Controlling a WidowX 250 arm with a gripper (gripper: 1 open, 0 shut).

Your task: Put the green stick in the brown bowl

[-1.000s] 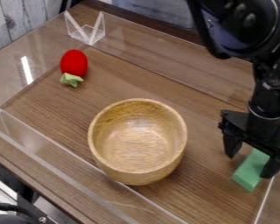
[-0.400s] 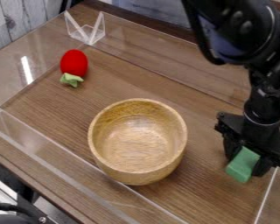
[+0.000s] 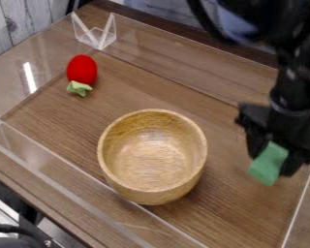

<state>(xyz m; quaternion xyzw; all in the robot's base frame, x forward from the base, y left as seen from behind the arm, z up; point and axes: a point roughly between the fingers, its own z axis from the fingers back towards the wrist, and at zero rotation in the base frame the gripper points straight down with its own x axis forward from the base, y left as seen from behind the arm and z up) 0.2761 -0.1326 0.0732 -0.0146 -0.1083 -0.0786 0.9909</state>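
Note:
The green stick hangs a little above the table at the right, clamped between the black fingers of my gripper, which is shut on it and points almost straight down. The brown bowl, round, wooden and empty, stands on the table to the left of the gripper, a short gap away from the stick. The upper part of the stick is hidden by the fingers.
A red strawberry toy with green leaves lies at the back left. Clear acrylic walls border the wooden table along the back, left and front edges. The black arm rises at the upper right.
The gripper closed on the green stick and lifted it off the table; it now sits higher in the view and slightly toward the bowl.

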